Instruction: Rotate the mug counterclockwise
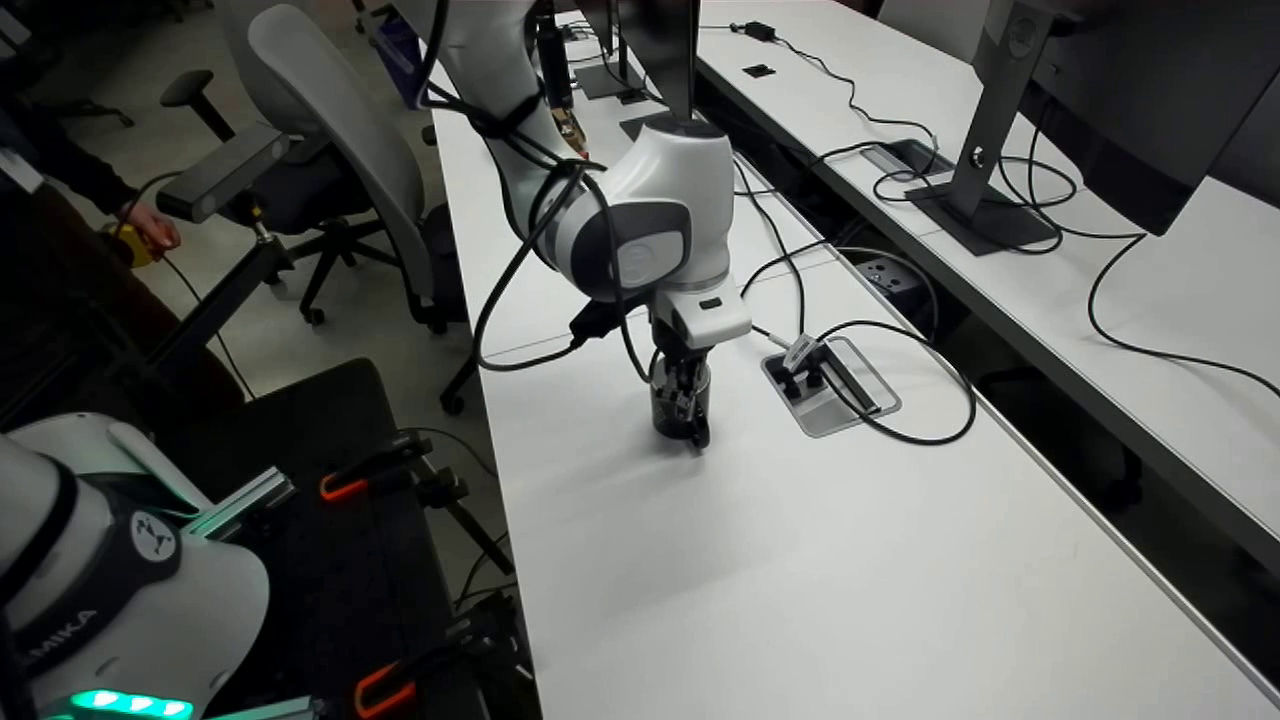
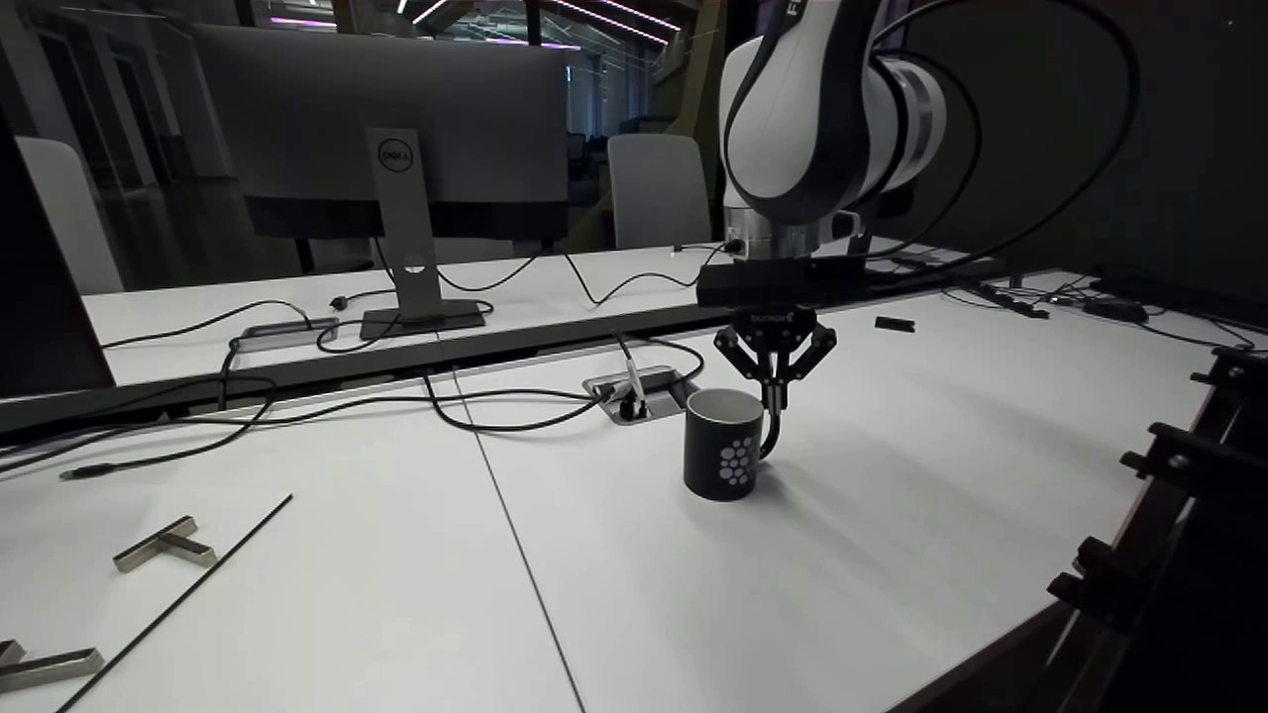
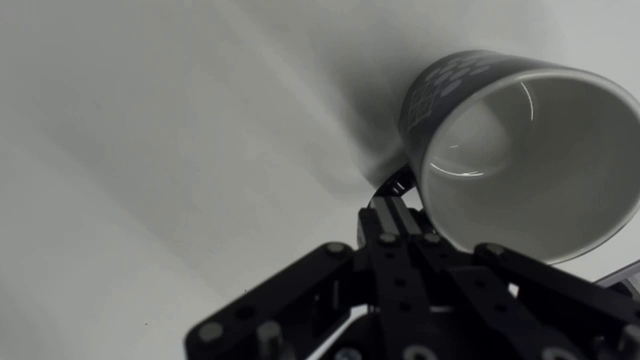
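While the mug (image 2: 715,451) stands upright on the white tabletop (image 2: 852,555), near a recessed cable box (image 1: 828,412), the gripper (image 3: 391,201) points down at the mug's loop handle (image 3: 396,183). Fingers basically together: wrist view has the two grey pads (image 3: 384,217) side by side, thin dark strip between. Can't tell if the handle is pinched in there; the fingers cover part of it.

Mug: cylinder, black outside with a pale dot cluster, pale glossy inside. Tabletop: smooth, thin seam across. Arm (image 1: 655,230): white shell, dark grey joint cover, black cables looped round it.

Counts: 1 mug, 1 handle. 2 cable boxes, metal-look, one per table. In an exterior view, 2 orange-and-black clamps (image 1: 345,491) and 3 green lights (image 1: 142,704). In an exterior view, 1 T-shaped metal piece (image 2: 154,548), 1 DELL monitor (image 2: 386,109), 2 pale chair backs (image 2: 659,188).
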Tool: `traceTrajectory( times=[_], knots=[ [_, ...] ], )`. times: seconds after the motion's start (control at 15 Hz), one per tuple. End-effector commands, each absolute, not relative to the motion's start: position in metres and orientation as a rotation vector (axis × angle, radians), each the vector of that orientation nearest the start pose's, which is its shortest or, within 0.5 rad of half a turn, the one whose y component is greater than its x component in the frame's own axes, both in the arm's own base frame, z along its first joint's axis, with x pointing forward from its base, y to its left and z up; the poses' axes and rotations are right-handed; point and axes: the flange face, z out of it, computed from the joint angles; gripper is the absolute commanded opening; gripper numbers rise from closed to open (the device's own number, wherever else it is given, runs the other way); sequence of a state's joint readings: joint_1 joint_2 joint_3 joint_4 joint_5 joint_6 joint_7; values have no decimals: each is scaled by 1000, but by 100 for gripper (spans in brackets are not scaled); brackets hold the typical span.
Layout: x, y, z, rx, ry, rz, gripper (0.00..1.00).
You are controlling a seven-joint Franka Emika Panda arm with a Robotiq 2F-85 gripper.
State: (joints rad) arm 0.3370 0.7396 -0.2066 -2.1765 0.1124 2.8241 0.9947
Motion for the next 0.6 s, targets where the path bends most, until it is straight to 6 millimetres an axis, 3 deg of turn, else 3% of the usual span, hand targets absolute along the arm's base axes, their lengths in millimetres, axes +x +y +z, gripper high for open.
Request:
traceTrajectory(
  times=[0.0, 0.53],
  knots=[
    [528, 52, 55, -2930, 1428, 17, 0],
    [531, 53, 52, -2926, 1417, 29, 0]
  ],
)
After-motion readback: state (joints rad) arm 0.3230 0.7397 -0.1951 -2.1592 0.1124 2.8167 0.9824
